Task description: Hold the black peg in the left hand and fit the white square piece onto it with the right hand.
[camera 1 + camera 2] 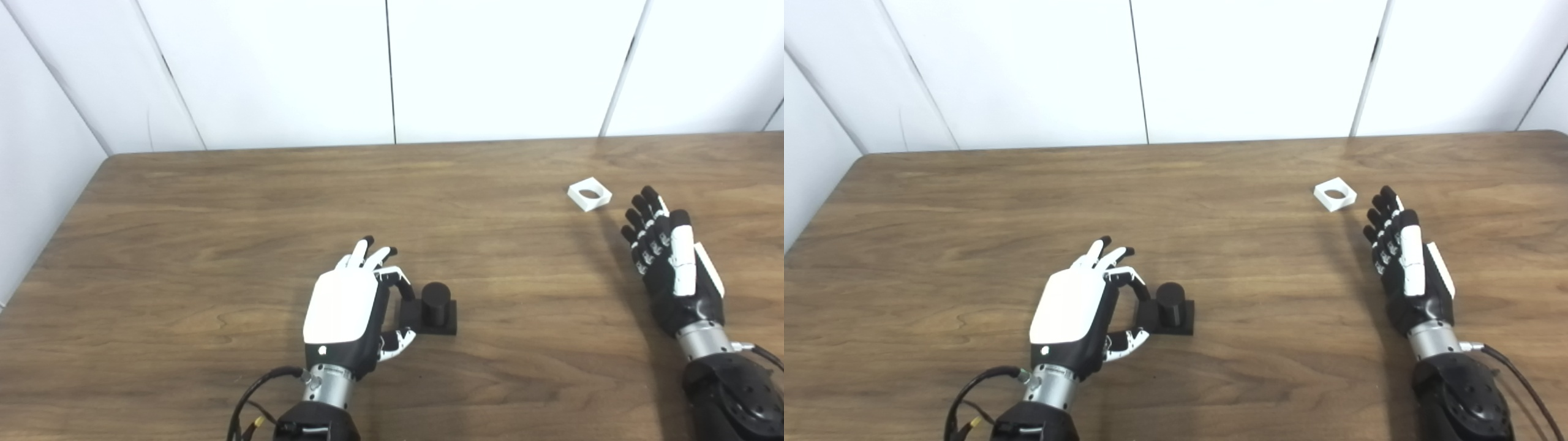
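**Neither piece picked up yet; both hands are close to their parts**

Judging from how things lie, the task is at its opening stage: nothing is lifted and nothing is fitted. Both grasps, the lift and the mating of the two parts are all left to do.

On the left side, the left hand (pixel 346 309) sits low over the bench (pixel 184 245), back upward, with its index finger bent in toward the thumb in a part-shut pinch and the other fingers reaching forward. Its fingertips lie just beside the left edge of the black peg (pixel 435 306); they may be brushing the base, but the views do not settle that. It grips nothing. The black peg stands upright on its square black base, resting on the bench near the front middle.

Farther right and toward the back, the white square piece (pixel 589 193) lies flat on the bench with its round hole facing up. It is well apart from the peg.

At the far right, the right hand (pixel 670 266) is held edge-on with its fingers extended and lying close alongside one another, pointing toward the white piece. It holds nothing and stops short of the piece, with bare bench between the fingertips and the piece's near corner.
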You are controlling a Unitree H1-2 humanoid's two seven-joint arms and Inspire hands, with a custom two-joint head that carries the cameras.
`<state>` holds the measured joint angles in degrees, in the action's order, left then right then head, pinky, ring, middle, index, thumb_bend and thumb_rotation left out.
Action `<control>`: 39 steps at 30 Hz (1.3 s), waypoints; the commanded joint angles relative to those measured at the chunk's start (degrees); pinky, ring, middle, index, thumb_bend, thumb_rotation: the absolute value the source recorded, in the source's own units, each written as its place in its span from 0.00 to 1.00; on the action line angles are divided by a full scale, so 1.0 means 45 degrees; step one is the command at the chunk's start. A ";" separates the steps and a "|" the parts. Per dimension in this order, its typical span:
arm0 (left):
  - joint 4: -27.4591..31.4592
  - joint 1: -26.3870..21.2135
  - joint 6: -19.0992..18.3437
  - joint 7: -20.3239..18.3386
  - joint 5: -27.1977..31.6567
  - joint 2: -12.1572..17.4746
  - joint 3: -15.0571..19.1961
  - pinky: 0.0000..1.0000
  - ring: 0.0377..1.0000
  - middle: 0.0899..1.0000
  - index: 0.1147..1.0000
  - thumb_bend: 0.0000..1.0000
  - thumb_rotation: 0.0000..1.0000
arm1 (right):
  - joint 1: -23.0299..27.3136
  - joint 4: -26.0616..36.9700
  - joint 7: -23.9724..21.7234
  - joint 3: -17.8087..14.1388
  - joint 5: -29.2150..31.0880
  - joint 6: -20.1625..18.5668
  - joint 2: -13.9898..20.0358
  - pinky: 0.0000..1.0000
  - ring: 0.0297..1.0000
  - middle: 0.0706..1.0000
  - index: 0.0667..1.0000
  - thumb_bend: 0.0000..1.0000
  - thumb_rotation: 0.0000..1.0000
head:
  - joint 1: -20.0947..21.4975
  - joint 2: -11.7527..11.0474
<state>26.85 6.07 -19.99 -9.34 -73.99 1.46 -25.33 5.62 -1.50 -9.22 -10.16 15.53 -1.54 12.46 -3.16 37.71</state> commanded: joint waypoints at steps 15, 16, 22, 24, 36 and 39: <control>0.1461 0.0320 0.0122 -0.1815 -0.0140 -0.0298 0.0608 0.92 1.00 0.91 0.60 0.82 0.20 | -0.0183 -0.0395 -0.0132 0.0055 0.0111 0.0217 -0.0105 1.00 1.00 1.00 1.00 0.61 1.00 | -0.0065 0.0033; 0.1469 0.0274 0.0117 -0.2093 -0.0239 -0.0290 0.0627 0.92 1.00 0.91 0.62 0.84 0.22 | -0.0188 -0.0388 -0.0124 0.0051 0.0107 0.0204 -0.0100 1.00 1.00 1.00 1.00 0.61 1.00 | -0.0064 0.0037; 0.1422 0.0097 0.0338 -0.2967 -0.0560 -0.0233 0.0707 0.94 1.00 0.92 0.71 0.90 0.26 | -0.0198 -0.0262 -0.0105 0.0043 0.0106 0.0114 -0.0065 1.00 1.00 1.00 1.00 0.60 1.00 | -0.0028 0.0075; 0.1357 0.0056 0.0405 -0.3098 -0.0668 -0.0230 0.0720 0.93 1.00 0.92 0.72 0.91 0.28 | -0.0192 -0.0268 -0.0118 0.0033 0.0124 0.0109 -0.0049 1.00 1.00 1.00 1.00 0.61 1.00 | -0.0041 0.0039; 0.0778 -0.0329 0.0608 -0.3619 -0.1591 -0.0270 0.0759 0.93 1.00 0.95 0.74 0.93 0.36 | -0.0211 -0.0309 -0.0155 0.0029 0.0106 0.0199 -0.0001 1.00 1.00 1.00 1.00 0.60 1.00 | -0.0037 0.0070; 0.0544 -0.0453 0.0644 -0.3619 -0.1800 -0.0277 0.0775 0.91 1.00 0.95 0.74 0.93 0.38 | -0.0251 -0.0236 -0.0164 0.0039 0.0100 0.0166 0.0015 1.00 1.00 1.00 1.00 0.60 1.00 | -0.0024 0.0071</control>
<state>29.22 5.17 -18.28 -26.86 -80.85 1.35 -22.10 5.57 -1.62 -9.36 -10.11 15.69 -1.57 12.68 -3.25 37.97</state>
